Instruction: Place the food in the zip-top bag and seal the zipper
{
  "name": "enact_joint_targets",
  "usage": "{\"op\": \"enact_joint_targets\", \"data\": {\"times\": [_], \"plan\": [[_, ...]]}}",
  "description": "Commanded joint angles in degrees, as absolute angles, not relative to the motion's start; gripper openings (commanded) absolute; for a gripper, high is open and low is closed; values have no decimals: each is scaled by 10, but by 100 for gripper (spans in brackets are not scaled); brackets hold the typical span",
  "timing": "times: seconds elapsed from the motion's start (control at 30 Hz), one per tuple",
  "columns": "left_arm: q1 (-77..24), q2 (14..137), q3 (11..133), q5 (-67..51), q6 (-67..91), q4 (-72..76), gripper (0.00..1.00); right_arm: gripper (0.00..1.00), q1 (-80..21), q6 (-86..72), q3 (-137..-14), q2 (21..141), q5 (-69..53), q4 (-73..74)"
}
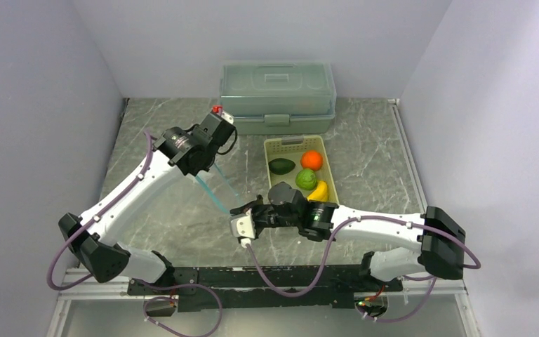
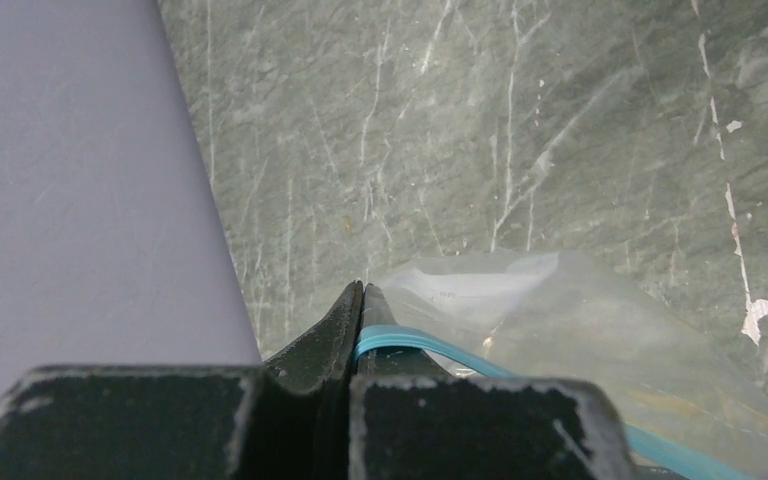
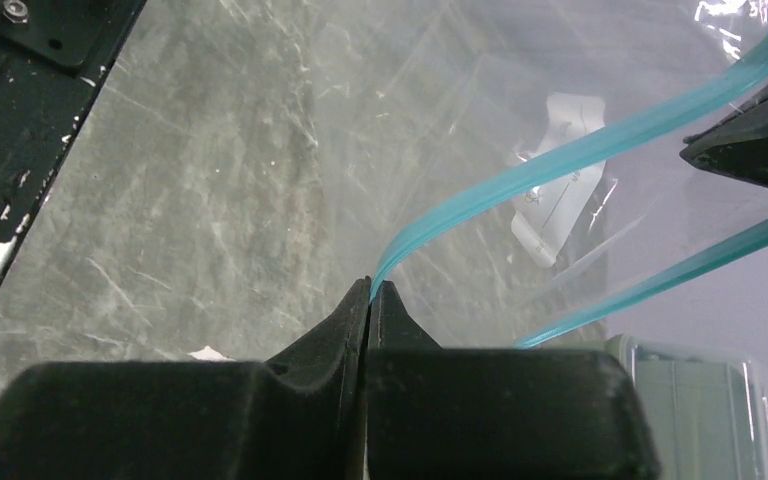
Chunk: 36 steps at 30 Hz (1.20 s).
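Observation:
The clear zip-top bag (image 1: 219, 189) hangs between my two grippers, left of the basket. My left gripper (image 1: 207, 172) is shut on the teal-blue zipper (image 2: 410, 340) at one end of the rim; its jaws (image 2: 362, 300) pinch the strip with the bag (image 2: 570, 320) trailing right. My right gripper (image 1: 238, 210) is shut on the zipper (image 3: 560, 155) at the other end (image 3: 371, 290). The two rim strips are apart, so the mouth is open. The food lies in the basket: avocado (image 1: 281, 166), orange ball (image 1: 311, 159), light green fruit (image 1: 306, 178), yellow banana (image 1: 318, 191).
The pale slotted basket (image 1: 288, 143) stands at centre right, just beyond my right wrist. A large translucent green lidded box (image 1: 278, 95) stands at the back against the wall and shows in the right wrist view (image 3: 700, 400). Walls close in on both sides.

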<state>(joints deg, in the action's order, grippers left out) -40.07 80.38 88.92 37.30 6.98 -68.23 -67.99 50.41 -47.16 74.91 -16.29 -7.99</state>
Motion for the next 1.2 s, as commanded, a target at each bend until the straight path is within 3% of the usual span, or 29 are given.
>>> {"op": "enact_joint_targets", "data": {"times": [0.0,0.4,0.7,0.87,1.0,1.17], "plan": [[-386,761,882,373,76,-633,0,4,-693,464,-480,750,-155,-53],[-396,695,840,284,51,-599,0,31,-679,473,-571,799,-126,-32],[-410,696,825,287,59,-603,0,33,-674,460,-678,872,-132,-14],[-411,688,827,311,58,-605,1,24,-675,466,-703,895,-134,14],[-411,690,837,341,61,-613,3,1,-677,475,-689,886,-145,28],[-411,690,835,387,74,-608,5,0,-690,488,-642,856,-149,16]]}}
